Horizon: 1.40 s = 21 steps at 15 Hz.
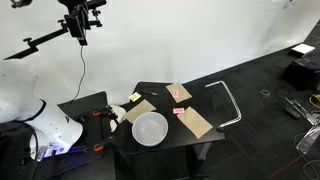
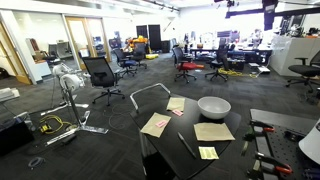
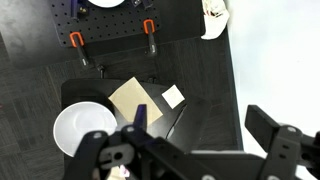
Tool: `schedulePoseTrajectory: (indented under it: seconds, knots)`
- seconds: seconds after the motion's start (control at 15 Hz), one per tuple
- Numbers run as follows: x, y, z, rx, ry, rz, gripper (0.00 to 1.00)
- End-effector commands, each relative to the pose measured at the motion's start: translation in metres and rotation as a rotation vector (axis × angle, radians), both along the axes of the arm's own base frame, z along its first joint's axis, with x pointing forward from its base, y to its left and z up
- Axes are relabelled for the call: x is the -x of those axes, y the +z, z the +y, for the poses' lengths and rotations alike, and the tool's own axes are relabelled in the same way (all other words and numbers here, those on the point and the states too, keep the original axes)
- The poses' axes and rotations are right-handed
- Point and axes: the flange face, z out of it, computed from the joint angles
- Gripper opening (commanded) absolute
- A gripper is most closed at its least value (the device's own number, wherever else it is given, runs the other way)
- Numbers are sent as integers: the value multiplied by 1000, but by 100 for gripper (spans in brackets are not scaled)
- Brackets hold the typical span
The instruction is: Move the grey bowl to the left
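The grey bowl point(image 1: 150, 128) is round, pale and empty. It sits on the black table point(image 1: 120, 148) and shows in both exterior views point(image 2: 213, 106) and at the lower left of the wrist view point(image 3: 85, 130). Flat tan cardboard pieces point(image 1: 198, 122) point(image 2: 156, 124) point(image 3: 135, 98) lie around it. My gripper point(image 1: 79, 30) hangs high above the table, well apart from the bowl. In the wrist view its two black fingers point(image 3: 205, 125) are spread wide with nothing between them.
A small yellow note point(image 3: 173, 95) point(image 2: 208, 153) lies beside the cardboard. Orange-handled clamps point(image 3: 149, 28) grip the table edge. A bent metal tube frame point(image 1: 228, 100) stands off one table side. Office chairs point(image 2: 100, 72) stand on the dark carpet beyond.
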Motion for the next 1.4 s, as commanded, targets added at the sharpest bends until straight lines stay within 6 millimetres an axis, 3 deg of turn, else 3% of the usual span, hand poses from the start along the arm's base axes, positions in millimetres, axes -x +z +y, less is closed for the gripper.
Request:
schedulePoseTrajectory:
  seconds: [0.0,0.2,1.07,1.33]
  knots:
    - [-7,-7,2,37,-19,-5,100]
    - [-22,-28,4,74,-58,-15,100]
    - [-96,-189,-20,229,-129,-101,100]
    - [-110,-221,-26,285,-122,-129,100]
